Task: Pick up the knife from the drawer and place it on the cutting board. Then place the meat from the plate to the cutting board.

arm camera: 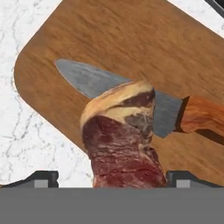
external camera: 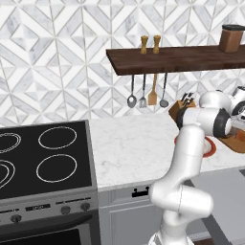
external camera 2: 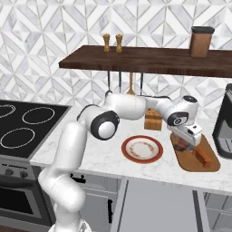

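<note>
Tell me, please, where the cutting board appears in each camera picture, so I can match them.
Left base view: the cutting board is at the far right edge, mostly behind the arm.
Right base view: it lies at centre right on the counter, right of the plate, under the hand.
Hand view: it spans the upper half, with the knife on it.
Shared landmark: the plate beside the board.

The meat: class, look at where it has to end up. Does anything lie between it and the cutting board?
Yes: the knife already lies on the cutting board, and in the hand view the meat sits across its blade, between the spread fingers. Whether it rests on the blade cannot be told.
</note>
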Motion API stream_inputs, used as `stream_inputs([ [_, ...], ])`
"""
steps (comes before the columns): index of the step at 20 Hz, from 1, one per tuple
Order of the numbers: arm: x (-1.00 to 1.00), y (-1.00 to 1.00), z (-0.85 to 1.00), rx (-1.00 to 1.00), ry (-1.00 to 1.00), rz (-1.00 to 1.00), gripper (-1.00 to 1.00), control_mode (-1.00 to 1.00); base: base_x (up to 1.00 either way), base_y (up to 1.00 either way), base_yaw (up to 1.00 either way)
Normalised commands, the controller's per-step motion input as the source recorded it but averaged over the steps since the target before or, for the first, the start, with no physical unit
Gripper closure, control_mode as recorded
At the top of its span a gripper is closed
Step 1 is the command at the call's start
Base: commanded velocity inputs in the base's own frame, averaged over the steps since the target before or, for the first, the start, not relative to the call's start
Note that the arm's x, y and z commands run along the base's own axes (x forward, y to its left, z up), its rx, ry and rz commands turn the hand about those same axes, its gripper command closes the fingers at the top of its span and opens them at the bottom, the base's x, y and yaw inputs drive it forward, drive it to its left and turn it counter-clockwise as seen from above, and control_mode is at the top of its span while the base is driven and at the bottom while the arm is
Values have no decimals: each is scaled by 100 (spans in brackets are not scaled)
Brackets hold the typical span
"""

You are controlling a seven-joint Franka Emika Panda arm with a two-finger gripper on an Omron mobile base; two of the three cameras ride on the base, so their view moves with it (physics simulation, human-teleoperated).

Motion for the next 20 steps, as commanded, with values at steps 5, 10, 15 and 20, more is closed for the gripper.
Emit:
stream_inputs([
  [5, -20, 0, 38, 0, -9, 0, -100, -100, 0, 0, 0],
  [10, -64, 5, 53, 0, -8, 0, -100, -100, 0, 0, 0],
  [15, -65, 65, 28, -2, -1, 0, -100, -100, 0, 0, 0],
  [20, -57, 100, 1, -10, 0, -1, -100, -100, 0, 0, 0],
])
